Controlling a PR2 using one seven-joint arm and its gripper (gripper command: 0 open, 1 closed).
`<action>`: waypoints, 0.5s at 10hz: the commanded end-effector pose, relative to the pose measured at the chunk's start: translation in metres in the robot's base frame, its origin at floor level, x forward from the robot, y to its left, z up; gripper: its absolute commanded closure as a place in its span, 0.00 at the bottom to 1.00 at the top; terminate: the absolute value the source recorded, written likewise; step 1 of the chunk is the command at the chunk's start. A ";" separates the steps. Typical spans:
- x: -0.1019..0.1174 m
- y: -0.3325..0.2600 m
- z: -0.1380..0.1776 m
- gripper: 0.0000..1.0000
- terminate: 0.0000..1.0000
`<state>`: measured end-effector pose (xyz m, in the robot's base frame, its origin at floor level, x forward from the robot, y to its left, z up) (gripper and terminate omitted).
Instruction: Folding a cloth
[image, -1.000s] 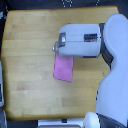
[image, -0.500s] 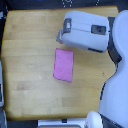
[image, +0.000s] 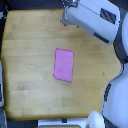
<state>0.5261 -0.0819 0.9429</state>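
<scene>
**Arm pulling away, cloth lying alone**

We are seeing the arm (image: 92, 20) drawing back toward one o'clock of the exterior view; a second ago it was reaching over the cloth's upper edge, and now it is well apart from it. The cloth (image: 64, 64) is resting flat near the middle of the wooden table (image: 25, 40), a narrow pink rectangle with its long side running roughly twelve to six, tilted slightly. It is looking tidier than before, so we are judging that a fold is already laid down and released.

The gripper (image: 68, 6) is barely showing at the twelve o'clock edge; we cannot tell how far its jaws are parted, and nothing pink is hanging from it.

We are finding no containers in this view.
</scene>
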 end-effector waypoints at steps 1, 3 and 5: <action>0.008 -0.080 0.036 0.00 0.00; -0.001 -0.141 0.045 0.00 0.00; -0.010 -0.181 0.047 0.00 0.00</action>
<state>0.5306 -0.1698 0.9787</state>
